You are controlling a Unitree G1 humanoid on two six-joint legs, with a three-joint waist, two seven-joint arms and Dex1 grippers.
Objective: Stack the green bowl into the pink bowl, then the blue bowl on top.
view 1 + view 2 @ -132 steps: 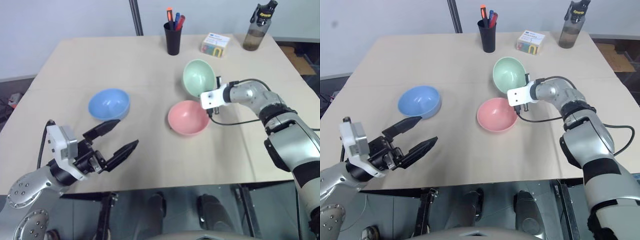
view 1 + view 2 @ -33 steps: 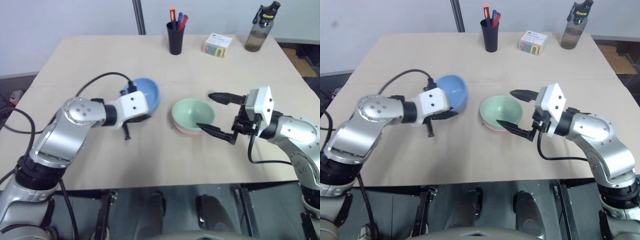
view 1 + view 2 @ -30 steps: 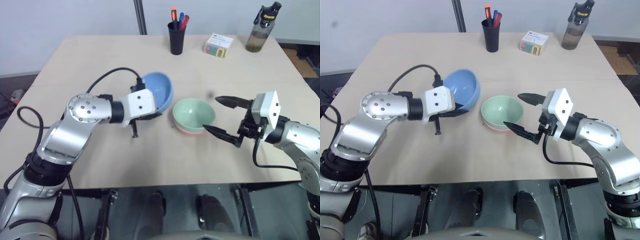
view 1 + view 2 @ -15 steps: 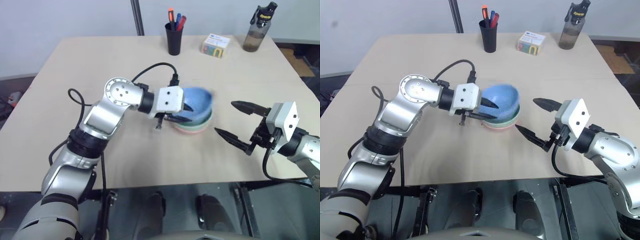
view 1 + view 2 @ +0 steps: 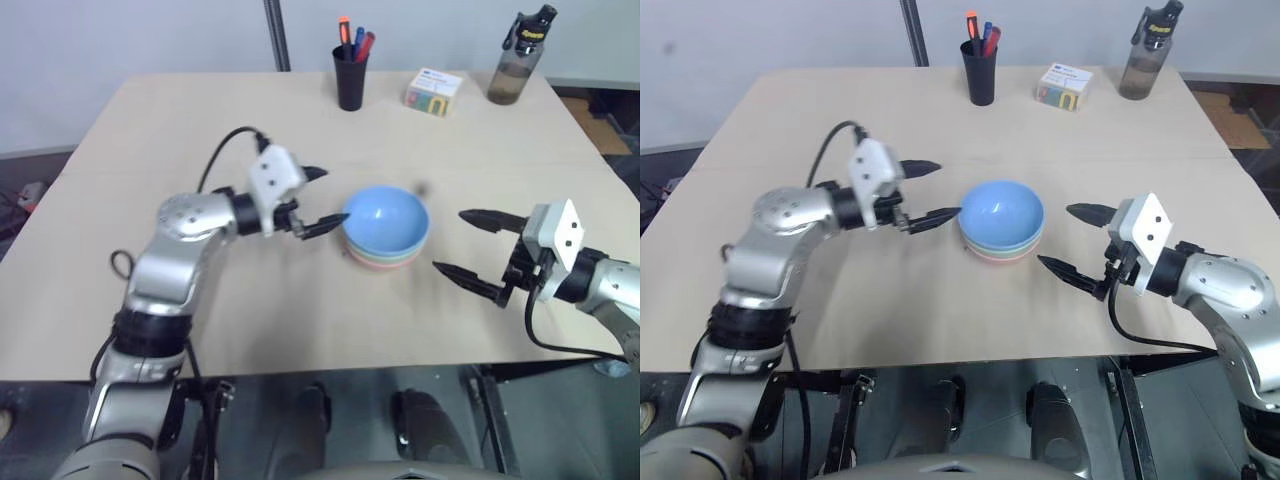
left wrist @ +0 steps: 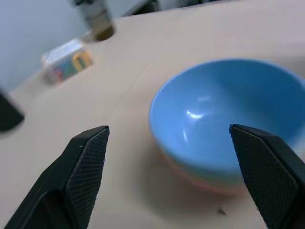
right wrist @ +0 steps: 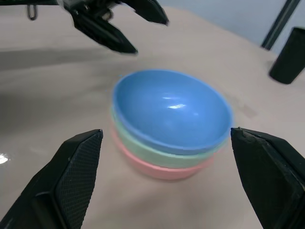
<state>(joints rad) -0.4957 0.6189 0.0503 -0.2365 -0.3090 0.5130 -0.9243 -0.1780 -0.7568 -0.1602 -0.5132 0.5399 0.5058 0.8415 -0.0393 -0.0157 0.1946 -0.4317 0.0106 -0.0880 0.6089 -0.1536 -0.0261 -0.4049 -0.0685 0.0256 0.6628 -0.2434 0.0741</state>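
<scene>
With the blue bowl [image 5: 386, 217] nested on the green bowl [image 7: 143, 144] inside the pink bowl [image 7: 157, 168] mid-counter [image 5: 150, 130], both my left fingers [image 5: 318, 196] and right fingers [image 5: 468, 245] stand wide, holding nothing, flanking the stack.

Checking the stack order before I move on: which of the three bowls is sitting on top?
The blue bowl is on top, its inside fully open to view. The green bowl shows as a band beneath it, and the pink bowl sits at the bottom.
</scene>
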